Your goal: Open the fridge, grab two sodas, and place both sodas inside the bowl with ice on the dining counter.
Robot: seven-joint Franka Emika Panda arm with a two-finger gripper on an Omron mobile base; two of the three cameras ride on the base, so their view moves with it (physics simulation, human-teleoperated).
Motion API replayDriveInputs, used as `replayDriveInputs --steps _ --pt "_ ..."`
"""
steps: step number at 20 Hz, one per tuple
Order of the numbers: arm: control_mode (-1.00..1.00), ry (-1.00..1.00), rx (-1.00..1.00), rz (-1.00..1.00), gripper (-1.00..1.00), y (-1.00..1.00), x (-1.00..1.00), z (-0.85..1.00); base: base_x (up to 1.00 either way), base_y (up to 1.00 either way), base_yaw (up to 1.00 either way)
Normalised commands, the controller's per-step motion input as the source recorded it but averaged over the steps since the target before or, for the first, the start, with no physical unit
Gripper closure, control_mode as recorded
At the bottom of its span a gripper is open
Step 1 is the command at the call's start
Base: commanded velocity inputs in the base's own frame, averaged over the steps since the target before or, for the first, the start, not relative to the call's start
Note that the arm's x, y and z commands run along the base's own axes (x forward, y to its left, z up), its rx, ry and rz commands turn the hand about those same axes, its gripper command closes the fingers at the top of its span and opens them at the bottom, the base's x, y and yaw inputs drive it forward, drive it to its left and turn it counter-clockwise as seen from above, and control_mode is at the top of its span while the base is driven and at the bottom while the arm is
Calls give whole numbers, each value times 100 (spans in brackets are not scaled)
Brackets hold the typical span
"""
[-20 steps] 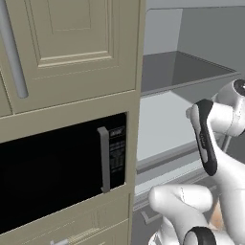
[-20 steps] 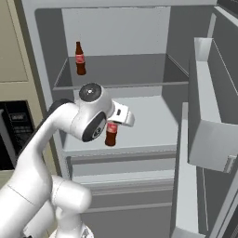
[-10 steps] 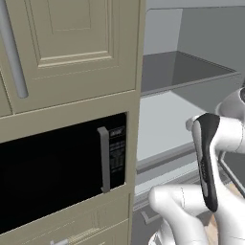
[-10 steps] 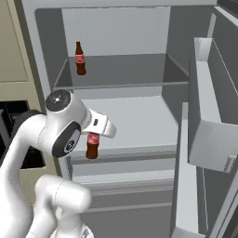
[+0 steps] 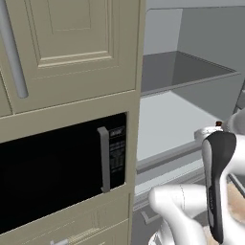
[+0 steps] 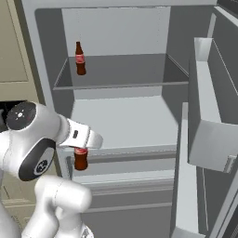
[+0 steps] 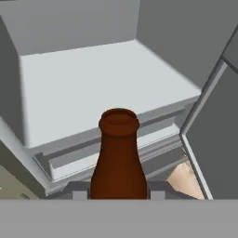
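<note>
The fridge (image 6: 125,118) stands open, its pale shelves (image 5: 172,119) bare apart from one soda (image 6: 80,59) upright at the left of the upper shelf. My gripper (image 6: 81,149) is shut on a second soda (image 6: 81,159), a dark brown bottle hanging from the hand just in front of the middle shelf's left front edge. In the hand view this bottle (image 7: 119,158) rises between my gripper (image 7: 118,191) fingers, with the white shelf beyond it. The bowl and the dining counter are out of view.
The fridge door (image 6: 207,116) with its grey bins swings out on the right. Left of the fridge stands a beige cabinet (image 5: 72,52) with a black microwave (image 5: 57,179). My white arm (image 6: 32,148) fills the lower left.
The arm has swung left and back out of the fridge, carrying the held soda left and lower, from over the middle shelf to its front left edge. The shelf soda has not moved.
</note>
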Motion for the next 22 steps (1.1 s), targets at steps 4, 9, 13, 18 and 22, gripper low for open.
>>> replayDriveInputs --steps 4,9,13,18,22 --pt "100 -3 -5 0 100 27 -40 -1 -14 8 0" --pt "100 0 0 0 100 0 0 0 -69 34 -8" --pt "100 0 0 0 100 0 0 0 -70 50 -31" --pt "100 0 0 0 100 0 0 0 -45 43 -47" --pt "100 0 0 0 100 0 0 0 -27 19 -59"
